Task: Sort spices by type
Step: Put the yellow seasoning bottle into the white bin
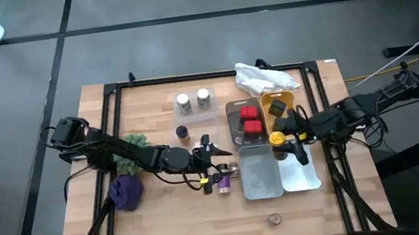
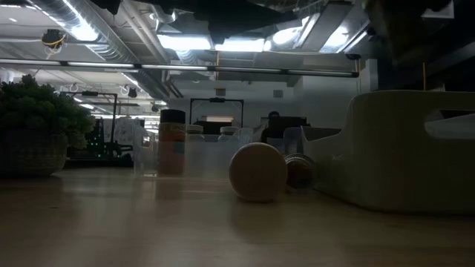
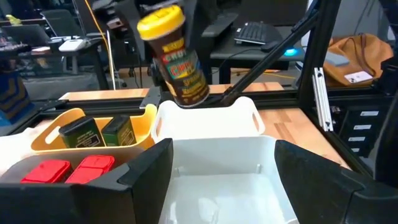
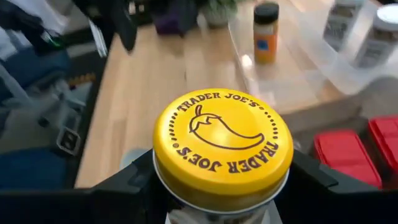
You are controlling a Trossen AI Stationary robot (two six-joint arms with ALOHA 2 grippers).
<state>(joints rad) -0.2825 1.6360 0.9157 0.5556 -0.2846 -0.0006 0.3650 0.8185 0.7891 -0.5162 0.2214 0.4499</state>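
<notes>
Here, my right gripper [image 1: 287, 141] clamped on a yellow-capped Trader Joe's jar [image 4: 222, 148], white tray [image 3: 211, 158] just beneath, left gripper [image 1: 214, 164] apart, empty.

A crumpled white plastic bag [image 1: 264, 75] lies at the far edge of the light wooden table [image 1: 166, 220], and a purple cloth lump [image 1: 127, 191] sits near the left side. Just beyond the cloth is a small green leafy plant [image 1: 135, 140] in a woven pot [image 2: 30, 154]. Trays sit right of centre: one yellow [image 3: 56, 122], one dark grey [image 1: 233, 114], one clear [image 1: 261, 177] and one white [image 1: 305, 176].
</notes>
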